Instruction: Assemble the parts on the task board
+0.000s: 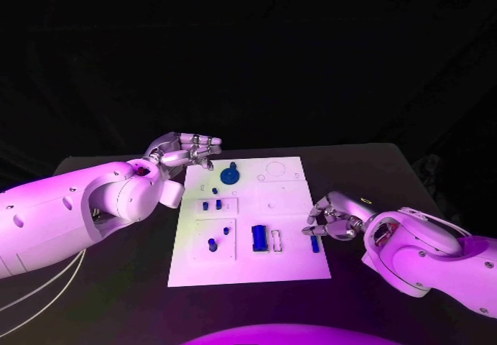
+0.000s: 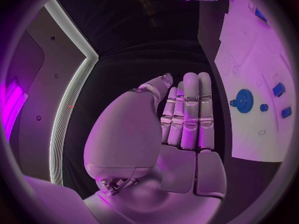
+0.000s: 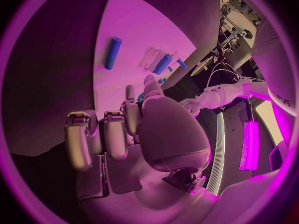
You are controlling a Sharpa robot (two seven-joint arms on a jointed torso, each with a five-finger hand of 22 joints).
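Observation:
The white task board (image 1: 295,262) lies in the middle of the black table. A blue gear (image 1: 230,175) sits near its far left corner and shows again as the gear (image 2: 243,100) beside small blue parts (image 2: 278,89). A blue block (image 1: 259,238) stands in the near half. A blue rod (image 1: 314,244) lies by the right edge, the same rod (image 3: 112,53) seen ahead of my right hand. My left hand (image 1: 187,151) hovers past the far left corner, its fingers (image 2: 190,109) straight and holding nothing. My right hand (image 1: 333,219) hangs over the right edge with fingers (image 3: 115,134) loosely bent and empty.
Several small blue parts (image 1: 211,205) stand in slots on the board's left side, with two more (image 1: 217,238) nearer me. An outlined slot (image 1: 278,240) lies beside the blue block. Bare black table (image 1: 373,165) surrounds the board.

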